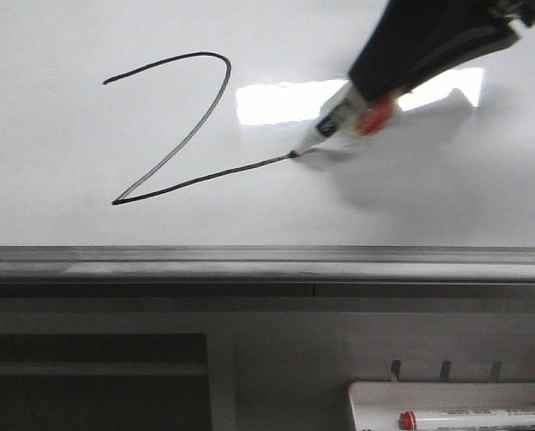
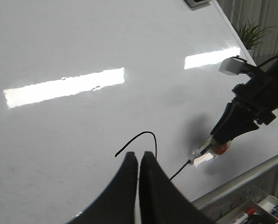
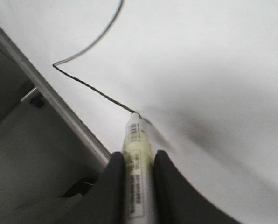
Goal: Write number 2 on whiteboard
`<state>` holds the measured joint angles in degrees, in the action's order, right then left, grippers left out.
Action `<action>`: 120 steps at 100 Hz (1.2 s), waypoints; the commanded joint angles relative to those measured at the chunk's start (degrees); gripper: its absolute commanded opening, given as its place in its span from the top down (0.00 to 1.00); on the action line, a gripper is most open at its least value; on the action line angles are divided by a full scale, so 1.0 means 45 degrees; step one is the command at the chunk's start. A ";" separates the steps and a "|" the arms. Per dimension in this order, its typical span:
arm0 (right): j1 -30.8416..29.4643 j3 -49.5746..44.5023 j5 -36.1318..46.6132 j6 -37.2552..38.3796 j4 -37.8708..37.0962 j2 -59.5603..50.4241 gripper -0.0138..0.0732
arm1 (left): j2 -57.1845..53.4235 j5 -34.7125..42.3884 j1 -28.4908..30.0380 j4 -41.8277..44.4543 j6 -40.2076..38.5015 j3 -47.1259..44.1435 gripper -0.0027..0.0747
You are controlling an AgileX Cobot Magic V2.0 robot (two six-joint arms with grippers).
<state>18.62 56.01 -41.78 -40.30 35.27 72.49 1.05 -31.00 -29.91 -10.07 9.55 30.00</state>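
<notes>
Where the front view looks across the whiteboard (image 1: 61, 117), the number 2 (image 1: 173, 135) stands drawn in thin black line on its left and middle part — curved top, long diagonal, and a slanted base stroke that runs right to the tip of a marker (image 1: 335, 126). That marker, white-bodied with a red band, is held slanting by the right claw (image 1: 375, 94), which comes in from the upper right, its dark fingers closed around the barrel; the tip touches the board at the end of the base stroke. A bright rectangular reflection lies just behind the marker. Below the board's grey metal edge, at the lower right, a small white tray (image 1: 375, 395) holds a second marker with a red end (image 1: 474, 419). From the left wrist view, the left claw (image 2: 138, 161) has its two dark fingers pressed together with nothing between them, held apart from the board surface; beyond them part of the figure's curve shows, and the right claw with its marker appears further off near the board's edge. From the right wrist view, the two fingers clamp the marker's pale barrel on either side — its tip rests on the board at the end of the base stroke, with the grey edge running alongside.
</notes>
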 commanded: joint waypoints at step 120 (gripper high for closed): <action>0.8418 0.2603 0.1581 -0.7242 0.0376 -0.2086 0.91 | 0.9562 -0.9054 -0.0140 -0.6792 0.7968 0.7961 0.52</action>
<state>55.60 65.65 -39.50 -72.14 35.84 63.96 42.74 -72.03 -29.91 -35.99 44.58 63.89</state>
